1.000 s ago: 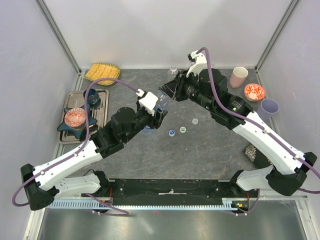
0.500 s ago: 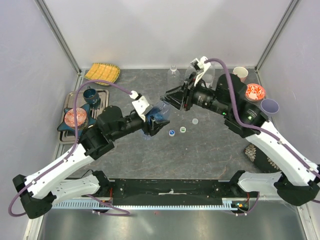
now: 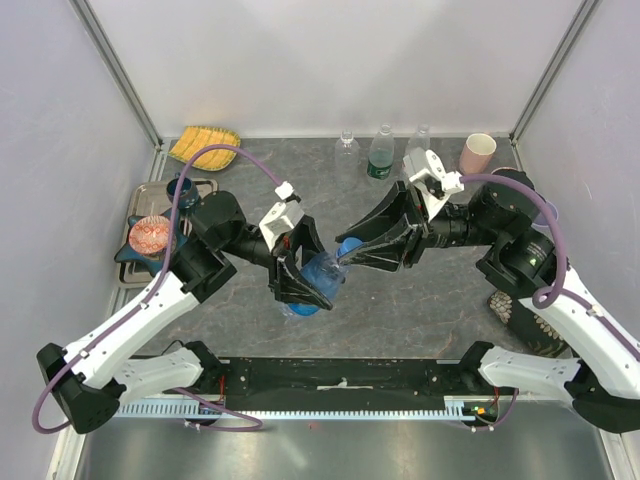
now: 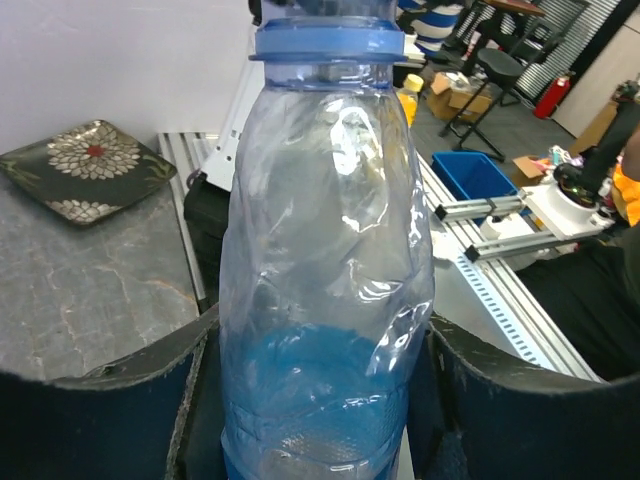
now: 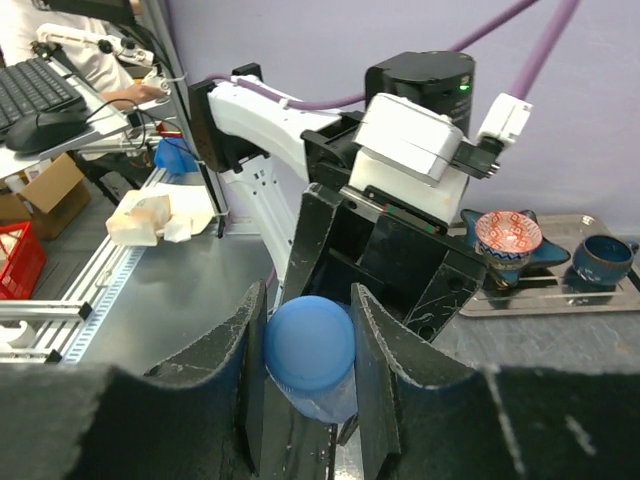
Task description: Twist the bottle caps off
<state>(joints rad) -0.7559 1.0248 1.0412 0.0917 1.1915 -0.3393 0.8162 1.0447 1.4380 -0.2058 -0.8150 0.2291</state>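
My left gripper [image 3: 300, 278] is shut on the lower body of the blue-tinted bottle [image 3: 320, 275] and holds it tilted above the table centre. In the left wrist view the bottle [image 4: 325, 300] fills the gap between my fingers [image 4: 100, 400], its neck ring at the top edge. My right gripper [image 3: 352, 250] is shut on the bottle's blue cap [image 3: 349, 247]. In the right wrist view both pads [image 5: 250, 350] press the cap [image 5: 310, 343]. Three more bottles stand at the back: two clear [image 3: 346, 150] [image 3: 420, 140] and one with a green label [image 3: 380, 152]. The other caps are hidden.
A pink cup [image 3: 480, 152] stands at the back right, with a purple cup [image 3: 512, 176] partly hidden behind my right arm. A metal tray [image 3: 205, 187] at the left holds a blue cup [image 3: 183, 190] and a red bowl [image 3: 150, 235]. A yellow dish [image 3: 205, 145] lies at the back left.
My left gripper has carried the blue bottle nearer and turned it up toward the right arm. My right gripper has moved nearer too and closed on the blue cap.
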